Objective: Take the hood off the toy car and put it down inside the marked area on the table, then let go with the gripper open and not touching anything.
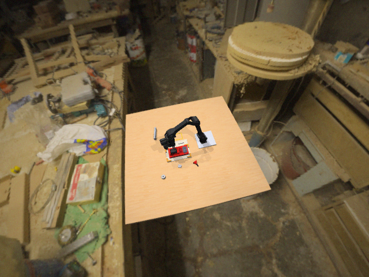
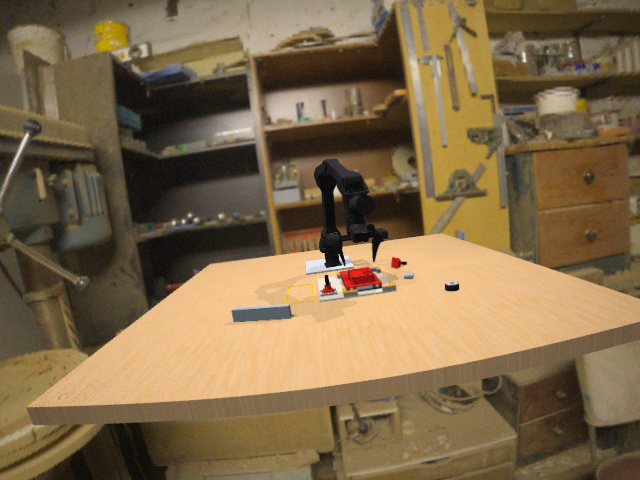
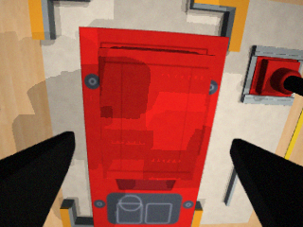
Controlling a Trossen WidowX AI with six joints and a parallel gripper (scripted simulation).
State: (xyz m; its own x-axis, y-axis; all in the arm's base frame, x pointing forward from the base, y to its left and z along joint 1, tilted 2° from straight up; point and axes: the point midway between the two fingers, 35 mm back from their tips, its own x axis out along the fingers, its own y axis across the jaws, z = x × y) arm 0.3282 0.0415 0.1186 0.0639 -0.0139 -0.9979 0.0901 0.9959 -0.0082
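The red toy car (image 1: 174, 155) (image 2: 379, 283) (image 3: 90, 118) lies flat on a pale board with orange and grey corner holders. Its hood, a raised red panel (image 2: 360, 276) (image 3: 161, 128), sits on the car, with a grey window piece beyond one end in the wrist view. My gripper (image 2: 359, 262) (image 3: 155, 142) is open and empty, pointing down above the car. In the wrist view its fingertips stand apart, one beyond each long side of the car. The marked area, a yellow outline (image 1: 181, 135) (image 2: 312, 292) (image 3: 294, 134), lies on the table beside the board.
A red piece with a black pin (image 2: 327, 289) (image 3: 265, 78) stands on the board. Around it lie a grey bar (image 1: 154, 133) (image 2: 261, 313), a loose red-and-black piece (image 1: 195, 162) (image 2: 395, 262), a small grey block (image 1: 179, 165) (image 2: 408, 276) and a wheel (image 1: 163, 176) (image 2: 451, 286).
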